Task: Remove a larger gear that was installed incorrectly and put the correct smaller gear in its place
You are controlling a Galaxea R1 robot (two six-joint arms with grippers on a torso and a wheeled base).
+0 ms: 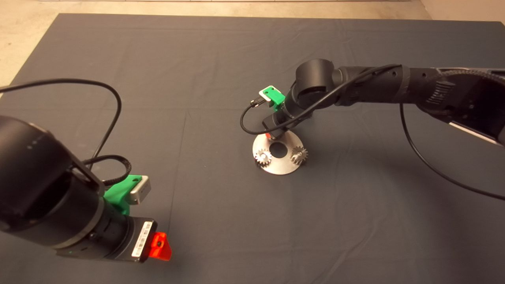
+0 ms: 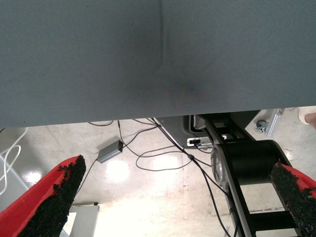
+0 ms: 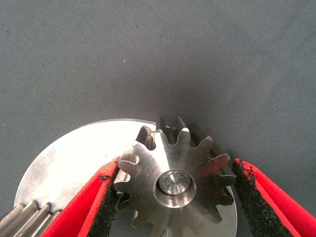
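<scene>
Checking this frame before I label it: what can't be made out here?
- Head view: the large gear is hidden under the right gripper; only the right wrist view shows it.
- Right wrist view: another gear is cut off by the picture's edge.
- Head view: the two small gears on the plate are too small to compare.
- The left gripper waits lower left.

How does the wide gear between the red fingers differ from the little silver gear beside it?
The wide shiny steel gear with flared, slanted teeth is broader; the small bright silver gear is narrower, with straight teeth. The wide gear is gripped by the right end effector; the small gear stands free. Both sit on the round steel plate. The left end effector idles.
</scene>
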